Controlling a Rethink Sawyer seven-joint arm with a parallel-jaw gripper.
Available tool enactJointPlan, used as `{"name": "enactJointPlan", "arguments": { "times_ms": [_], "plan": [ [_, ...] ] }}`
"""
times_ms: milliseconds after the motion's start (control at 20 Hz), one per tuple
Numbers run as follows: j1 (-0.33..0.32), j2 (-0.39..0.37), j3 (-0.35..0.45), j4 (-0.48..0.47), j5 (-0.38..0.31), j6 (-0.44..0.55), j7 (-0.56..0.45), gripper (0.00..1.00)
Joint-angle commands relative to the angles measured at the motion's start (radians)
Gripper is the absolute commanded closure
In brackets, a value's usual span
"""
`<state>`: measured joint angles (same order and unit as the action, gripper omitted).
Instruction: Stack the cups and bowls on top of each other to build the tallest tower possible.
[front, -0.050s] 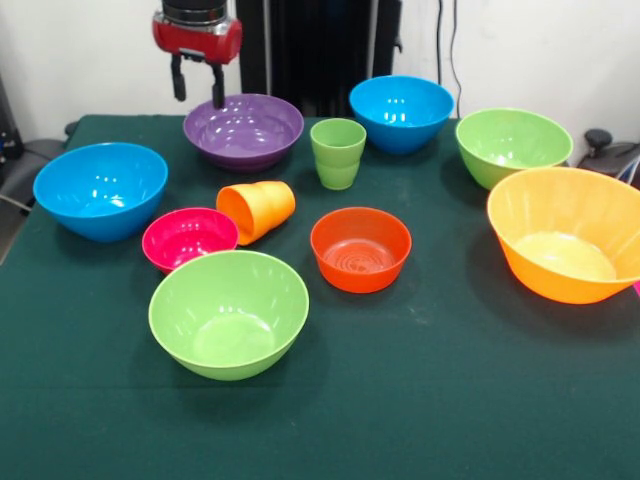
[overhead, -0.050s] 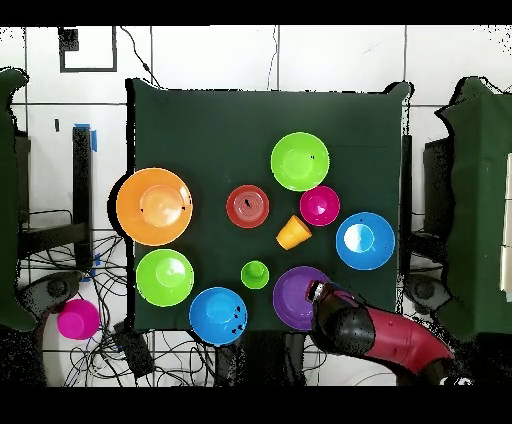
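Observation:
My gripper (front, -0.050s: 198, 88) hangs open and empty above the left rim of the purple bowl (front, -0.050s: 243, 130) at the far side of the table; from overhead the gripper (overhead, -0.050s: 315, 293) sits over that bowl's (overhead, -0.050s: 290, 300) edge. The light green cup (front, -0.050s: 337, 152) stands upright beside the purple bowl. The orange cup (front, -0.050s: 257, 210) lies on its side, close to the small magenta bowl (front, -0.050s: 188, 238). Around them rest the orange-red bowl (front, -0.050s: 360, 248), two blue bowls (front, -0.050s: 100, 188) (front, -0.050s: 401, 112), two light green bowls (front, -0.050s: 228, 312) (front, -0.050s: 512, 145) and the large orange bowl (front, -0.050s: 570, 235). All stand apart, none stacked.
The dark green tablecloth (front, -0.050s: 420, 400) covers the table, with open cloth along the near edge. A magenta round object (overhead, -0.050s: 77, 319) lies off the table among cables on the floor. The red arm (overhead, -0.050s: 385, 340) reaches in over the table's edge beside the purple bowl.

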<state>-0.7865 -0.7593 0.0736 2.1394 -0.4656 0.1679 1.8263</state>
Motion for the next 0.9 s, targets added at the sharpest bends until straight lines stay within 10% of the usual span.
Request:
{"name": "enactJointPlan", "arguments": {
  "times_ms": [50,900],
  "plan": [
    [0.066,0.078,0.017,0.074,0.053,-0.141,0.222,0.00],
    [0.124,0.143,0.005,0.155,0.078,-0.304,0.337,0.00]
  ]
}}
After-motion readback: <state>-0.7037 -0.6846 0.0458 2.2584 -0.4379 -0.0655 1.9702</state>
